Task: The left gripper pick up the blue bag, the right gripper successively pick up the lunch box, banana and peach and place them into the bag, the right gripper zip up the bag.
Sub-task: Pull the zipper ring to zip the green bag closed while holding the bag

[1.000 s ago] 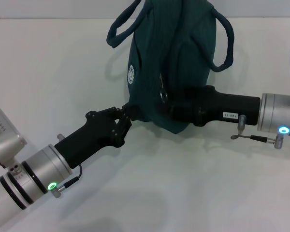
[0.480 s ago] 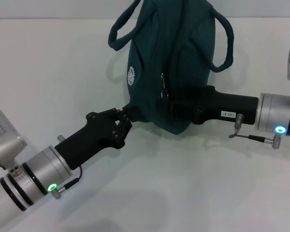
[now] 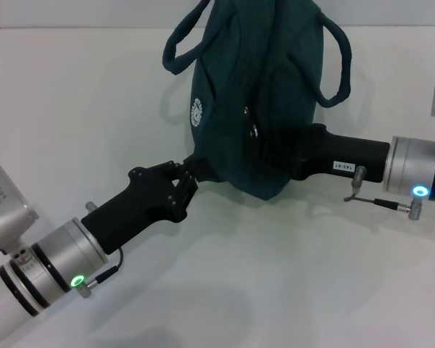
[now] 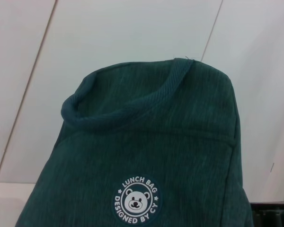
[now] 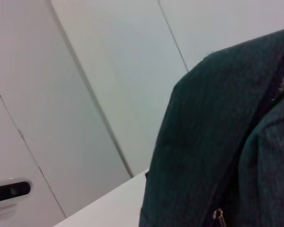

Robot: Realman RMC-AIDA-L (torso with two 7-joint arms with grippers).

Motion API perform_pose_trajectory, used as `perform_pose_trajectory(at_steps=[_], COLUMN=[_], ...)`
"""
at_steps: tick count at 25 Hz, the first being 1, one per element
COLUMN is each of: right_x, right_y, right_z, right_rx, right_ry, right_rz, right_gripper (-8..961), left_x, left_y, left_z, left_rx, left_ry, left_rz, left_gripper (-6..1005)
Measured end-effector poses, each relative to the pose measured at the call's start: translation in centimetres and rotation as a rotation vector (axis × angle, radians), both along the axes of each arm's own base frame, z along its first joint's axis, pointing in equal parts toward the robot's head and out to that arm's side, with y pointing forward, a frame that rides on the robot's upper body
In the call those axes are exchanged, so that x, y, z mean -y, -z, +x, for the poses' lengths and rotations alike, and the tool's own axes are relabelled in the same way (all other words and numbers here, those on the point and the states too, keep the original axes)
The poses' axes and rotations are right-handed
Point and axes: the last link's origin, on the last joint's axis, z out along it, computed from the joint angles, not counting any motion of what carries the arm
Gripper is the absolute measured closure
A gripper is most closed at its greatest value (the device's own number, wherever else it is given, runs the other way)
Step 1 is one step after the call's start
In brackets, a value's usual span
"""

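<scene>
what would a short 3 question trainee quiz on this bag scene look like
1. True or false: the left gripper is shut on the near lower corner of the blue bag.
2. Which gripper is at the bag's zipper pull? A) left B) right C) neither
3. Fill in: the round white logo on the bag reads "LUNCH ___".

Key
1. True. Its fingers pinch the fabric at that corner.
2. B. The right gripper lies against the bag's side next to the pull; its fingers are lost against the dark fabric.
3. BAG, legible in the left wrist view.
</scene>
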Motion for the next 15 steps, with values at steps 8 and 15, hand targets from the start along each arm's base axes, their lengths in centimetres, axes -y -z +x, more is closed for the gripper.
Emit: perform_pose_trajectory(at_steps=[8,15], right_x=[0.01,-0.30], right_y=[-0.08,-0.37], right_z=[0.23,0.43], right_rx=[-0.002,-0.020], right_ry=[0.010,0.042], right_rz=[0.007,0.033], right_gripper=[759,914], left_x=[-0.08,-0.11], left_y=[-0.12,-0.15], left_z=[-0.06,-0.06], left_rx=[0.000,0.000], left_ry=[-0.002,-0.002], left_rz=[0.005,0.006], left_gripper=[941,940])
